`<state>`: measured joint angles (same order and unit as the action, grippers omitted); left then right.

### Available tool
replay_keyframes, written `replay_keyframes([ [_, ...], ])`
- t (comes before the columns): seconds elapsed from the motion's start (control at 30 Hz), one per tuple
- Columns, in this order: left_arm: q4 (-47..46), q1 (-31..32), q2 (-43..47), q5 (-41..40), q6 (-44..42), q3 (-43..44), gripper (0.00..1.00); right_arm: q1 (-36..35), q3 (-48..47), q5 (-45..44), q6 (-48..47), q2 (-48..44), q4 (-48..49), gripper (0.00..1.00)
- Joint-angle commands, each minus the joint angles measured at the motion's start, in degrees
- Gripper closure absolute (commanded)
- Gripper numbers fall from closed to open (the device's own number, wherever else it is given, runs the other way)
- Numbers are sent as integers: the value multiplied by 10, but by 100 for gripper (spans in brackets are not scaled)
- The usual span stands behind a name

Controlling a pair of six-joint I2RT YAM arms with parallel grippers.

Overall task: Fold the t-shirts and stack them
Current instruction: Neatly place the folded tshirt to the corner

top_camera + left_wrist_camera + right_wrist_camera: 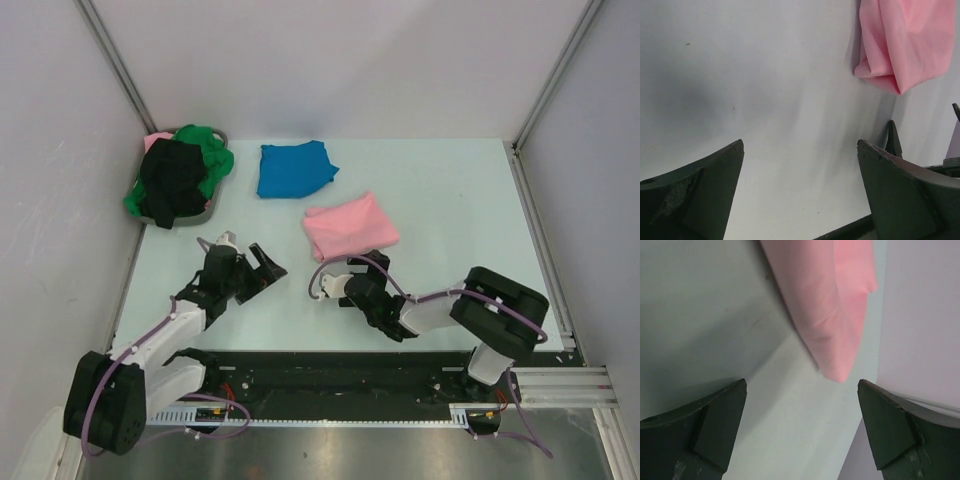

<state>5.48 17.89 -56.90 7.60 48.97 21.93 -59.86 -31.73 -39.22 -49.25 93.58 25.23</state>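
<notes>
Sitting mid-table, the pink t-shirt [350,228] looks folded, and the blue t-shirt [295,168] lies folded near it on the far-left side. The green t-shirt [215,160] and black t-shirt [172,185] are heaped in the grey basket [203,215] in the far-left corner. The right gripper [802,381] hangs at pink's near edge, jaws wide and empty. The left gripper [800,143] is also wide and empty, over bare table. My guess is pink goes onto blue next: pinch every layer at the fold and lift level so it doesn't flop open.
</notes>
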Motion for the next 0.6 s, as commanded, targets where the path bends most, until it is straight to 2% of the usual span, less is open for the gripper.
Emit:
replay_keyframes([
  [0.0, -42, -12, -17, 15, 5, 2, 0, 27, -10, 50, -65, 66, 120, 0],
  [0.2, -46, -19, -82, 24, -4, 38, 0, 72, -48, 107, -38, 103, 83, 4],
  [0.3, -70, -21, -117, 37, 5, 48, 0, 89, -70, 124, -31, 119, 72, 19],
  [0.33, -77, -21, -125, 40, 8, 50, 0, 92, -76, 129, -21, 123, 60, 31],
  [0.47, -95, -22, -173, 51, 20, 69, 0, 100, -91, 146, -8, 142, 45, 61],
  [0.53, -114, -23, -202, 64, 31, 75, 0, 100, -93, 153, -6, 145, 41, 70],
  [0.57, -123, -24, -211, 72, 33, 80, 0, 100, -95, 153, -5, 148, 40, 79],
])
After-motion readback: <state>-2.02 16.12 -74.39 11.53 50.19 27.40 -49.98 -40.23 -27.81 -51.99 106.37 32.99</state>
